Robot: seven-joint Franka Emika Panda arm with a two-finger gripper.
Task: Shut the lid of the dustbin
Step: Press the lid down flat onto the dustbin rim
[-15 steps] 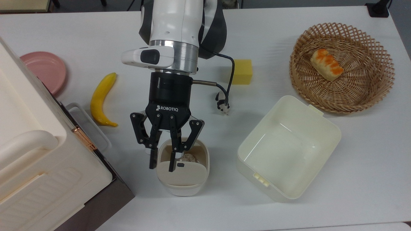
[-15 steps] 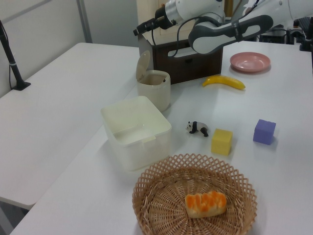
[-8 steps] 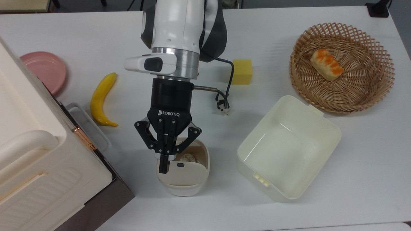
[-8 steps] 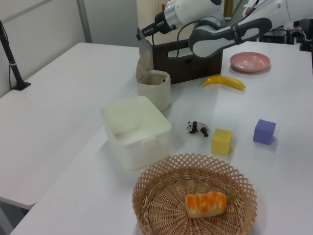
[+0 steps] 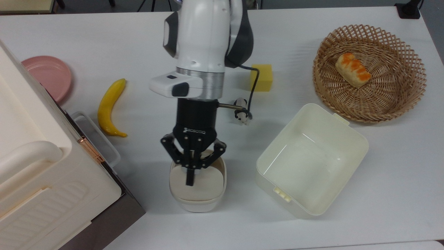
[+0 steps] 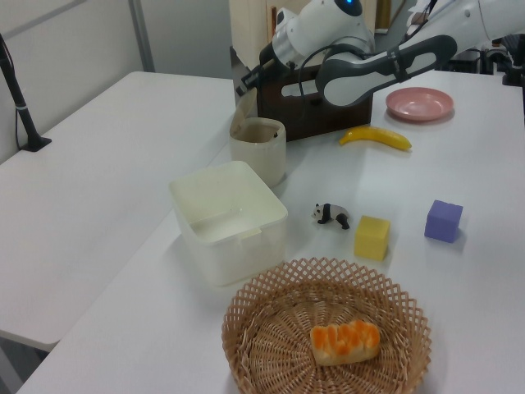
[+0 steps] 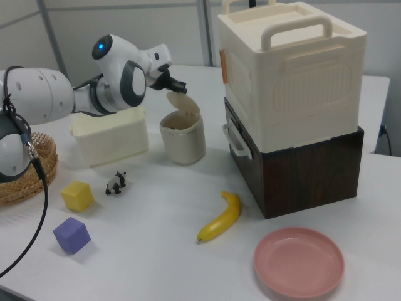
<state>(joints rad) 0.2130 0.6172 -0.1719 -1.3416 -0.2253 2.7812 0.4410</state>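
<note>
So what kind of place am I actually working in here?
Most likely a robotics lab bench: a plain white table set with unrelated props such as a toy banana, foam cubes and a wicker basket, with the gripper pushing down the dustbin lid.

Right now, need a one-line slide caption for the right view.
Shut gripper pressing the half-open lid down toward the dustbin, beside the stacked storage box.
</note>
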